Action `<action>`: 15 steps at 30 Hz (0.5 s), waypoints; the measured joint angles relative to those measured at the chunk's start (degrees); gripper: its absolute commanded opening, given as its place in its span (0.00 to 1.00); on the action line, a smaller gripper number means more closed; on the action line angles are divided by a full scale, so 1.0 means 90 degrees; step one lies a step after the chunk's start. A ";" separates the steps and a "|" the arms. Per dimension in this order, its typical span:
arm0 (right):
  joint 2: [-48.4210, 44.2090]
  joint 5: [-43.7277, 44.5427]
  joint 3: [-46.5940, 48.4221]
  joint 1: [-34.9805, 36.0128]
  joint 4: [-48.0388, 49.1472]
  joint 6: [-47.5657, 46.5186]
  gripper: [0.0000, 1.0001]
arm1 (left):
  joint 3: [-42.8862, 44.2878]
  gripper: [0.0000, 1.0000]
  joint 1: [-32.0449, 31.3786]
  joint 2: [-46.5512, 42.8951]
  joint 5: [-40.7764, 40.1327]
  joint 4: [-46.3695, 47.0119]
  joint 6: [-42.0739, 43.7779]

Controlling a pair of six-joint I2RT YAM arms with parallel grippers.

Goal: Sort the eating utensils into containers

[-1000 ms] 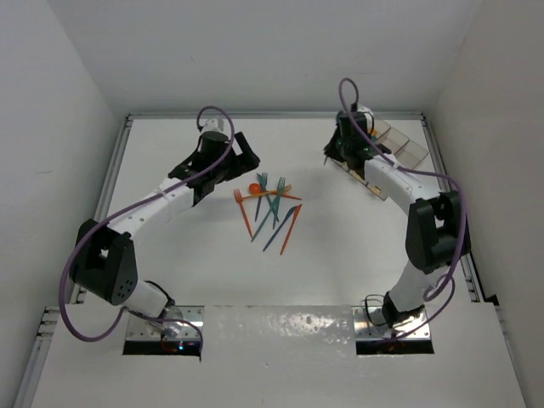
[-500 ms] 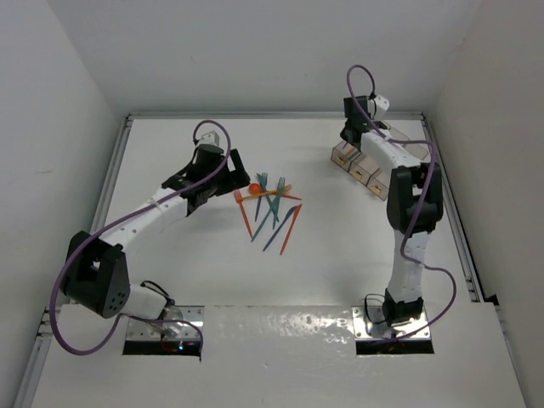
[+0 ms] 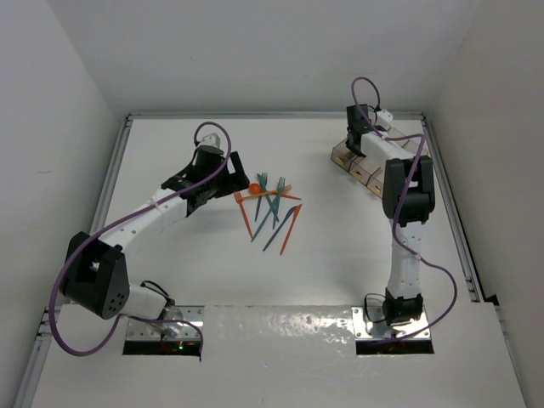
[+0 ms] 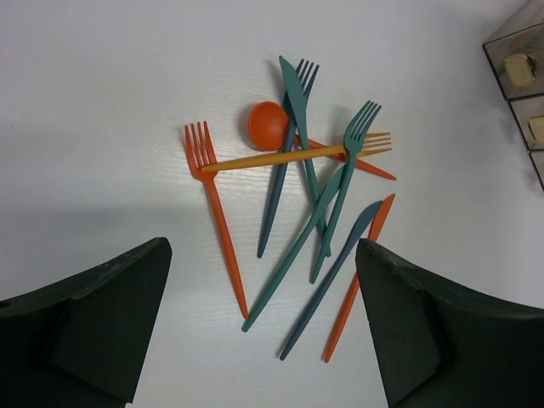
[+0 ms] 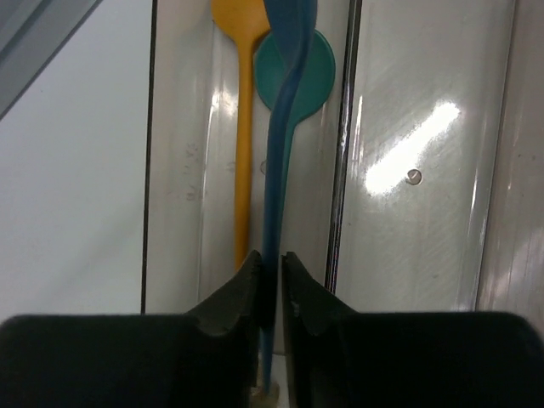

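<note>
From above, the left arm is reaching forward, the left claw [image 3: 228,172] hovering just left of the pile of forks, knives and a spoon [image 3: 270,208] lying mid-surface [image 3: 340,255]. The right arm is stretching to the bins [image 3: 344,155] near the far right white wall.

The left wrist view is showing the left claw spread wide, released, above the pile.

The right wrist view is showing the right claw [image 5: 270,272] clenched on a blue utensil [image 5: 279,127] over one bin, which is holding a yellow spoon [image 5: 242,127] and a teal spoon [image 5: 313,64].
</note>
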 measured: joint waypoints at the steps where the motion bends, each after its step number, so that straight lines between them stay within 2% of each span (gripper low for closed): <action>1: 0.0027 -0.0015 0.0007 0.0000 -0.0012 0.0017 0.28 | 0.0000 0.89 0.0000 0.0000 0.0012 0.0000 0.0000; 6: 0.0041 -0.0097 0.0022 0.0012 -0.0010 -0.0017 0.44 | -0.0002 0.88 0.0000 0.0005 0.0138 0.0005 0.0029; 8: 0.0029 -0.0134 0.0019 0.0015 0.0010 -0.0085 0.47 | -0.0002 0.84 0.0000 0.0015 0.0204 0.0005 0.0080; 10: -0.0053 -0.0148 -0.0034 0.0012 0.0022 -0.0209 0.48 | 0.0000 0.80 -0.0007 0.0044 0.0250 0.0007 0.0117; 11: -0.0136 -0.0148 -0.0097 0.0012 0.0032 -0.0287 0.47 | 0.0000 0.74 -0.0010 0.0070 0.0257 0.0007 0.0124; 13: -0.0418 -0.0172 -0.0323 0.0039 0.0063 -0.0503 0.43 | 0.0010 0.67 -0.0022 0.0192 0.0274 0.0005 0.0146; 15: -0.0831 -0.0257 -0.0675 0.0068 0.0209 -0.0792 0.38 | 0.0027 0.64 -0.0046 0.0372 0.0272 0.0000 0.0168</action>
